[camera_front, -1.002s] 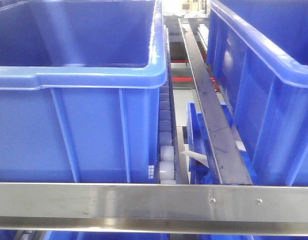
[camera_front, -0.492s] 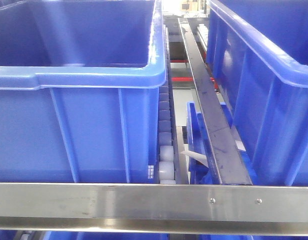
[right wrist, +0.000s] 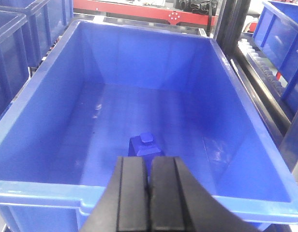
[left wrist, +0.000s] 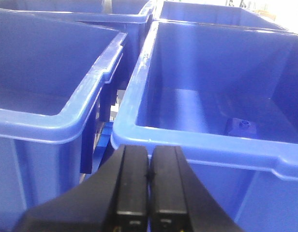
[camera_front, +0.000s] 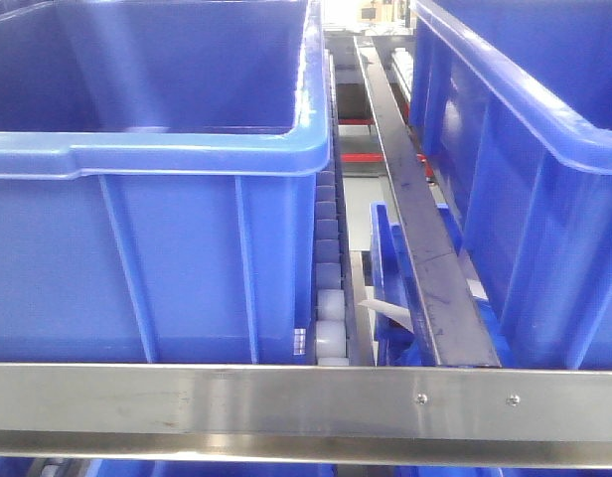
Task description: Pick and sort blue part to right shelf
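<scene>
Up close, the right gripper (right wrist: 149, 193) is seen with its jaws pressed together, holding nothing. Just past it, the blue part (right wrist: 145, 145) is found standing on the floor of a big blue bin (right wrist: 139, 193). The left gripper (left wrist: 148, 193) is also closed tight, held before the same bin.

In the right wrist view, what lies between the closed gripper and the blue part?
Only the bin's near rim and bare floor separate the right gripper from the blue part.
</scene>
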You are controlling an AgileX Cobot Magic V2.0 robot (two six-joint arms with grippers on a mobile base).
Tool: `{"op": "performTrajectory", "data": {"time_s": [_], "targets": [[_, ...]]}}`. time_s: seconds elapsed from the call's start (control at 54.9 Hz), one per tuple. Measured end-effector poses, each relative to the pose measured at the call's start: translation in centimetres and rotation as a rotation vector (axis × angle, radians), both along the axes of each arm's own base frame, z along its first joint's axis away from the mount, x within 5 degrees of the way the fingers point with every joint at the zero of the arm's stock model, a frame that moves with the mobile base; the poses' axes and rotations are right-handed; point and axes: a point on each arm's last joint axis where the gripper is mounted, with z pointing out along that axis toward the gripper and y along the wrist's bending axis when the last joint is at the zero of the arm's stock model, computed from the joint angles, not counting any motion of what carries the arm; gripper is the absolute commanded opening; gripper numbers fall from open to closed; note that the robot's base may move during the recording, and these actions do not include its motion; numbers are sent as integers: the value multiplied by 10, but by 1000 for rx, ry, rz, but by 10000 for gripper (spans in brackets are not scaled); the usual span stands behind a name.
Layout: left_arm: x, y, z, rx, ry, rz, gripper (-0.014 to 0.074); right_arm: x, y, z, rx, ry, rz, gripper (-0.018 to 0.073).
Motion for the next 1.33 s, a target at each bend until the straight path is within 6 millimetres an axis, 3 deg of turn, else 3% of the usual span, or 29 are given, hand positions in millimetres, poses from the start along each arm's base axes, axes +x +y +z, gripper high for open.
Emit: {"op": "performTrajectory", "data": {"time_s": [0.109, 0.328, 0.437, 1.33], "targets": [[0, 0, 0, 0, 0, 0, 125, 11, 1, -15, 32, -37, 11, 54], [0, 0, 0, 0, 0, 0, 125, 37, -1, -87, 90, -38, 2, 54], [0, 0, 0, 0, -2, 0, 125, 41, -1, -110, 94, -54, -1, 54], [0, 0, 0, 2, -2, 0, 125, 42, -2, -109, 99, -111, -1, 54]]}}
